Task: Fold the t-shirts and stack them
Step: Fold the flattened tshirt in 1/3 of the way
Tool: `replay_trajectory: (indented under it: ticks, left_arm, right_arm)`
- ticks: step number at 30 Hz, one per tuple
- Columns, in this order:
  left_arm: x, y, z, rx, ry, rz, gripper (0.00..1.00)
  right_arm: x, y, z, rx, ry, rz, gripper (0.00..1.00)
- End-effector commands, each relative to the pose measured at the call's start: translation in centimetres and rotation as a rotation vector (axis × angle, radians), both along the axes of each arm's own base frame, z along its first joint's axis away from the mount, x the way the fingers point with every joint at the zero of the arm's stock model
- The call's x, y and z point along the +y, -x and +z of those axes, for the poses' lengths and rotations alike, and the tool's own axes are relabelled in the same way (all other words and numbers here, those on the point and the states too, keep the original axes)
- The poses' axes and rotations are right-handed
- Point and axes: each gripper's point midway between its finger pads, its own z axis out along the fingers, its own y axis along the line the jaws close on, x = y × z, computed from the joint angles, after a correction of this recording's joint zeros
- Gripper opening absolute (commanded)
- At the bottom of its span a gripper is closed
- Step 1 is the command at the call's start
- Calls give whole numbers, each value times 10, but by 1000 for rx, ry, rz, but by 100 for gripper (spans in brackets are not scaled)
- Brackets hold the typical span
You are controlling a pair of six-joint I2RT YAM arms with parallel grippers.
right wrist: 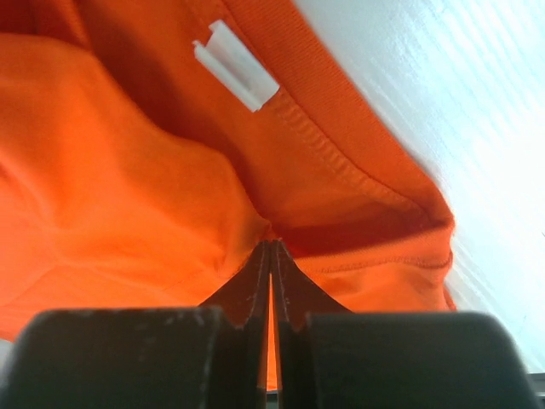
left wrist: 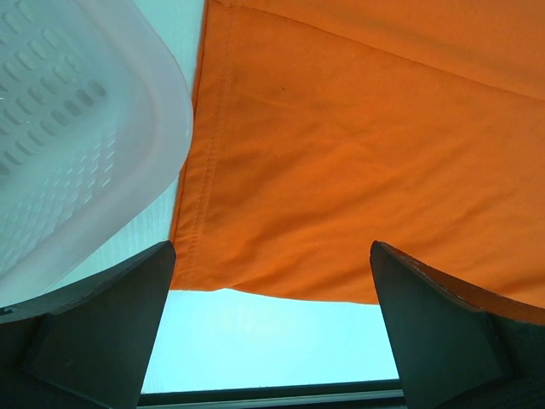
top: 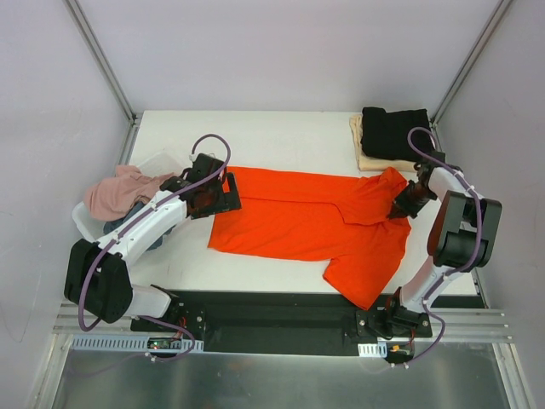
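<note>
A bright orange-red t-shirt [top: 306, 221] lies spread across the middle of the table, partly folded lengthwise. My right gripper [top: 400, 207] is shut on the shirt's collar area [right wrist: 281, 196], near its white label [right wrist: 236, 65]. My left gripper [top: 209, 192] is open and empty just above the shirt's left hem [left wrist: 281, 290], its fingers [left wrist: 102, 324] apart with bare table between them. A folded black t-shirt [top: 393, 129] sits on a folded cream-beige one [top: 364, 158] at the back right. A dusty pink t-shirt [top: 119, 192] and a grey-blue one [top: 128, 223] hang from the tub.
A white plastic tub [top: 89, 228] stands at the table's left edge, close to my left arm; its rim [left wrist: 162, 128] stops short of the shirt's hem. Metal frame posts [top: 102, 60] rise at the back corners.
</note>
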Motion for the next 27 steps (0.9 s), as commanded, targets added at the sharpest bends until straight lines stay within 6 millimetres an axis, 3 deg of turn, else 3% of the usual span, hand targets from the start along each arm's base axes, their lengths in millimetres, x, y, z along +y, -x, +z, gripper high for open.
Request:
replay_trajectory:
  ticks: [1, 8, 14, 19, 24, 26, 27]
  left_arm:
    - [8, -2, 12, -35, -27, 20, 99]
    - [9, -4, 13, -39, -33, 23, 99]
    - [9, -4, 12, -38, -36, 21, 99]
    - [10, -2, 11, -34, -36, 23, 99]
    - [9, -2, 10, -26, -34, 22, 99]
    - [9, -2, 9, -22, -36, 20, 99]
    - [8, -2, 8, -20, -35, 19, 99]
  right_arm:
    - [1, -5, 32, -95, 19, -20, 1]
    - [9, 9, 61, -169, 44, -7, 1]
    - [25, 29, 51, -123, 10, -4, 1]
    - [26, 49, 38, -93, 56, -85, 1]
    - [15, 61, 41, -125, 149, -163, 1]
    - [12, 63, 44, -122, 170, -148, 7]
    - [11, 63, 43, -111, 176, -134, 18]
